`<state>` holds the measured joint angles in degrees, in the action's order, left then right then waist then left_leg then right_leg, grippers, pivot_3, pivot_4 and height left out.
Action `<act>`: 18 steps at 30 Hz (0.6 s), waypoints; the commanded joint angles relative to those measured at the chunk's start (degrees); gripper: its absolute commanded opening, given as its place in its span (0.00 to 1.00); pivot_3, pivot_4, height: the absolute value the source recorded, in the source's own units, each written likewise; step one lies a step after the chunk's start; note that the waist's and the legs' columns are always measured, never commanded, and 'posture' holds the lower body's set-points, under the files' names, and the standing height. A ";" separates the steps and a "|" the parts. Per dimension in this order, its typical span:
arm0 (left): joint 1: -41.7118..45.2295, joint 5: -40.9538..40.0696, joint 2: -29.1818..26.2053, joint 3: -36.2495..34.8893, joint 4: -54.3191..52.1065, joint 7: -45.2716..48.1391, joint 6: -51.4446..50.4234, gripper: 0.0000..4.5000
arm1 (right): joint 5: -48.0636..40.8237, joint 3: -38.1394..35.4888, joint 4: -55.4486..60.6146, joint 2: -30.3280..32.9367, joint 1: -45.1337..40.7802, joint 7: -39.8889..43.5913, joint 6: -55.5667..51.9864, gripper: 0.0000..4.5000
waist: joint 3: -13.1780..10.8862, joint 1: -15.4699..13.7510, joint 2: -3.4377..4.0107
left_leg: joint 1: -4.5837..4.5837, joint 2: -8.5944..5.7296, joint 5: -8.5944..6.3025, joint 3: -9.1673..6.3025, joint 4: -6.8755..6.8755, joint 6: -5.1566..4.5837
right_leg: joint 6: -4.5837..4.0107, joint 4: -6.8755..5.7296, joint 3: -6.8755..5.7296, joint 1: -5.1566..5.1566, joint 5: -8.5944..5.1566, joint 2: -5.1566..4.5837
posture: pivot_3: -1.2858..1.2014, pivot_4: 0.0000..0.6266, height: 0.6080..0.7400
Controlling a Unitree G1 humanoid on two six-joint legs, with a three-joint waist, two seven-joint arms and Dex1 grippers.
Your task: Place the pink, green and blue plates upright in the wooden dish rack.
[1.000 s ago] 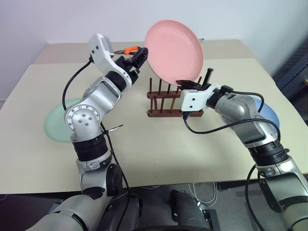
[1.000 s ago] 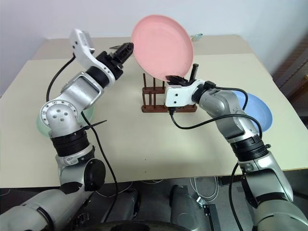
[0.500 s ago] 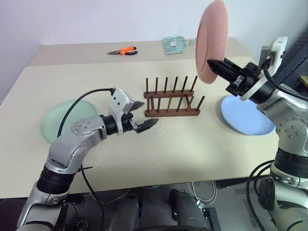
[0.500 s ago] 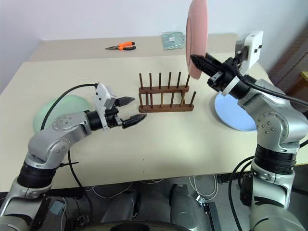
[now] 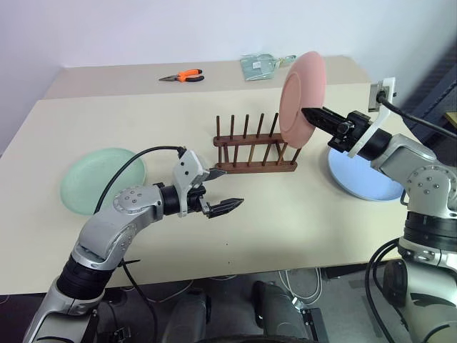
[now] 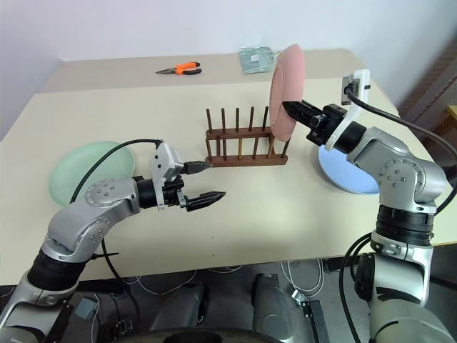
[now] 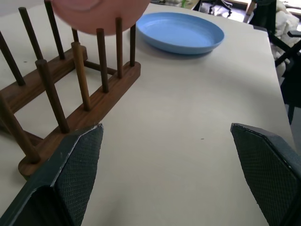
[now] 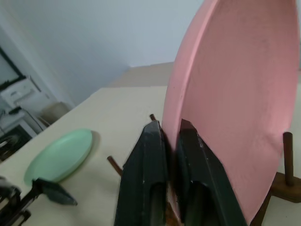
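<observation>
The pink plate (image 5: 302, 98) is held upright in the air over the right end of the wooden dish rack (image 5: 255, 153), its lower edge not yet down among the last pegs. My right gripper (image 8: 170, 127) is shut on the plate's rim, one finger on each face. My left gripper (image 5: 227, 187) hangs open and empty low over the table, in front of the rack's left end. The green plate (image 5: 100, 179) lies flat at the table's left. To the right of the rack, the blue plate (image 5: 364, 175) lies flat under my right arm.
Orange-handled pliers (image 5: 184, 75) and a pale green packet (image 5: 260, 64) lie on the far table behind the rack. The near table edge runs just below my left arm.
My right gripper turned the pink plate from tilted to upright, then brought it over the rack's right end. My left arm dropped from beside the plate to low over the table, staying open.
</observation>
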<state>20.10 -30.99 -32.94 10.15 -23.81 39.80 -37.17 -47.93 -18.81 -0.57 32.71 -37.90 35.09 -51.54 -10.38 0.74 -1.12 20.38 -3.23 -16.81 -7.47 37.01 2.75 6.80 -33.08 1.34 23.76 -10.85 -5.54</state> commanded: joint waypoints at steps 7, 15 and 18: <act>0.42 4.82 2.97 -12.48 6.79 -13.18 0.36 1.00 | 20.52 3.91 2.73 4.84 -2.99 -2.16 25.84 0.78 | -0.01 0.03 0.02 | -0.01 -0.01 0.00 0.00 0.00 0.00 | 0.29 -0.03 0.00 0.04 0.04 0.00 | 0.52 0.24 1.00; 8.41 13.85 3.58 -35.50 23.80 -45.21 -9.65 1.00 | 17.61 11.78 19.55 9.32 -3.14 9.64 26.33 0.99 | -0.01 0.41 -0.02 | -0.03 0.03 0.00 -0.09 -0.05 0.01 | 0.33 -0.07 -0.06 0.09 0.09 0.03 | 0.52 0.24 1.00; 8.64 15.06 1.77 -38.18 24.50 -47.68 -13.18 1.00 | 19.86 18.09 24.15 9.10 -1.17 11.79 26.53 0.99 | 0.06 0.36 -0.17 | -0.05 0.06 0.00 -0.08 -0.08 0.02 | 0.37 -0.10 -0.07 0.12 0.07 0.05 | 0.52 0.24 1.00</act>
<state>28.40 -16.89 -30.28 -26.32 1.83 -6.36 -48.69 -29.26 -3.12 21.24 42.04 -39.55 45.89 -25.28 -10.32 1.10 -1.29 20.36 -3.18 -16.80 -7.55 36.96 2.79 7.17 -33.18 1.27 23.87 -10.78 -5.51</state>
